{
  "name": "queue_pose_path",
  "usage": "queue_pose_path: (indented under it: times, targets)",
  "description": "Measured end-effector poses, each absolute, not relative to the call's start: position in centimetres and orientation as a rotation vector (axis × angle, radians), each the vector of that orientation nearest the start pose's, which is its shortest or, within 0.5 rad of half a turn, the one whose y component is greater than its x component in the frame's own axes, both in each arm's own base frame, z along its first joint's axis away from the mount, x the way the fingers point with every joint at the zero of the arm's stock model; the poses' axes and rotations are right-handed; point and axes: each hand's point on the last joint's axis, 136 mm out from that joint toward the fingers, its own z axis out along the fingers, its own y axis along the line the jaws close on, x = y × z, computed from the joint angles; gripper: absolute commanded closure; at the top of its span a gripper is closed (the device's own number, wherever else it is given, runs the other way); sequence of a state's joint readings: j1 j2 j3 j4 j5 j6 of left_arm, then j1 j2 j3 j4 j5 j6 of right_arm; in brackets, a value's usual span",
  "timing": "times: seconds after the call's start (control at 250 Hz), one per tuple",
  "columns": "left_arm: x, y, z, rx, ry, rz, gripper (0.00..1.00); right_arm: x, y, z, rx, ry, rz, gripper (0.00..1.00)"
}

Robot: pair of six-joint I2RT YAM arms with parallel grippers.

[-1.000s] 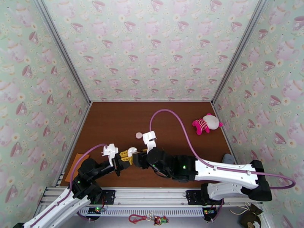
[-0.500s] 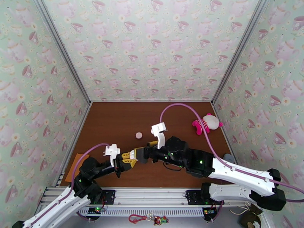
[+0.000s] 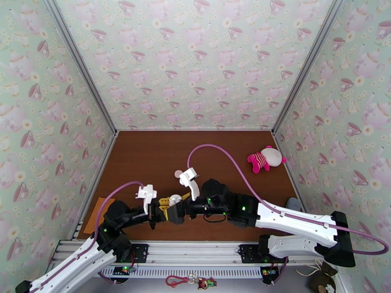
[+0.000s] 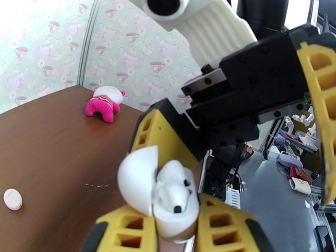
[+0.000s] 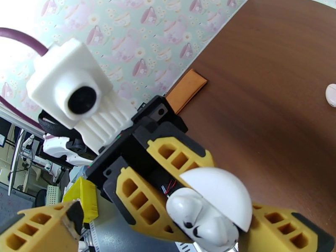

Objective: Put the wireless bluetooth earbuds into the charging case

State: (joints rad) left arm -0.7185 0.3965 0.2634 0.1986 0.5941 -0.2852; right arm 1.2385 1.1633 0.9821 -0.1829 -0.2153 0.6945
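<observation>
Left gripper (image 4: 170, 234) clamped on open case (image 4: 170, 206); right gripper (image 5: 161, 227) wide open. I'd press buds (image 5: 201, 219) flush, fold lid (image 5: 220, 190) shut gently.

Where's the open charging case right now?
The charging case is clamped in the left gripper, lid open, over the near half of the table, just left of centre; the open right gripper straddles it.
</observation>
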Motion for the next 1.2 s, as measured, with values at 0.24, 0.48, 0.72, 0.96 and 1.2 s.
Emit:
queue_pose_path:
  times: [0.24,0.48,0.72,0.96,1.2]
  targets:
    - [11.4,-23.3,26.4,0.86,1.378,-1.246,1.0,8.6,37.8,29.6,-0.79,2.052,1.401,0.01]
    - [11.5,-23.3,26.4,0.86,1.376,-1.246,1.0,8.9,36.7,30.8,-0.768,1.996,1.381,0.01]
    - [11.6,-23.5,25.9,0.863,1.401,-1.251,1.0,8.9,36.5,31.2,-0.769,1.969,1.365,0.01]
    - [12.2,-23.7,24.9,0.852,1.455,-1.238,1.0,10.0,34.5,32.4,-0.67,1.948,1.279,0.01]
    - [14.7,-25.7,22.5,0.805,1.674,-1.247,1.0,14.4,26.6,33.3,-0.364,1.968,1.028,0.01]
